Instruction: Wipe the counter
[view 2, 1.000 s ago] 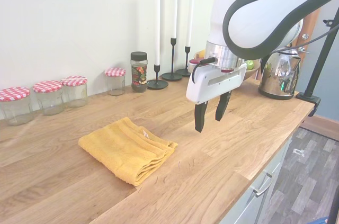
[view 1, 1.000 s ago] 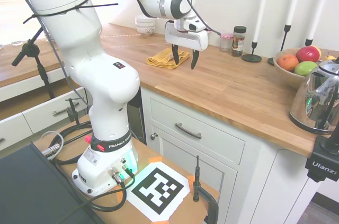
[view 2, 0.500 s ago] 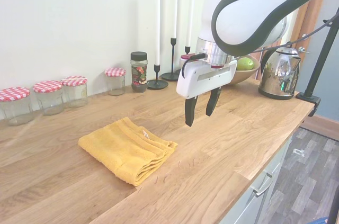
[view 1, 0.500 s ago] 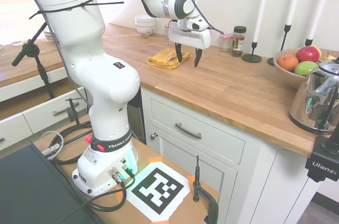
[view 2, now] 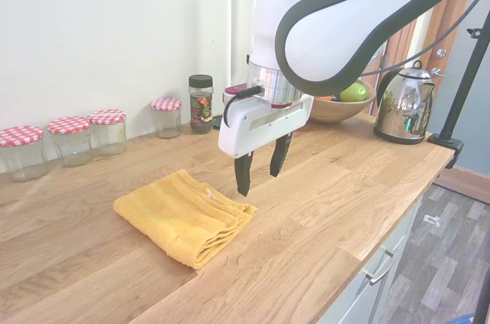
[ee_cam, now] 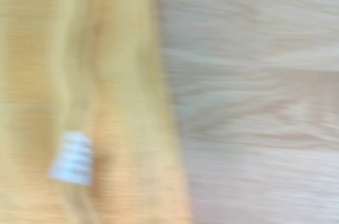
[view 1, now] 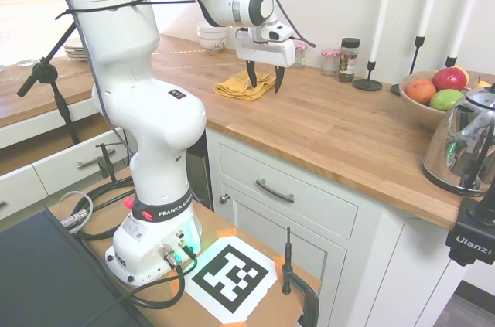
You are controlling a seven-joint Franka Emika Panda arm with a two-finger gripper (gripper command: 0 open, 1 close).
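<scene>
Gripper [view 2: 260, 167] above counter [view 2: 321, 209], jaws spread, nothing between them, poised over right edge of folded yellow towel [view 2: 180, 217]. Towel lies flat mid-counter; its white tag [ee_cam: 71, 159] visible in the blurred wrist view.

"FRANKA" runs along the arm [view 2: 367, 2] — "Ulanzi" marks a black mount [view 1: 472, 243].

First exterior: high, beside the arm's base, facing along the counter [view 1: 325, 122].
Second exterior: low, opposite side, facing the wall.
Wrist: close, blurred, downward.
Shared: yellow cloth [view 2: 184, 217].
</scene>
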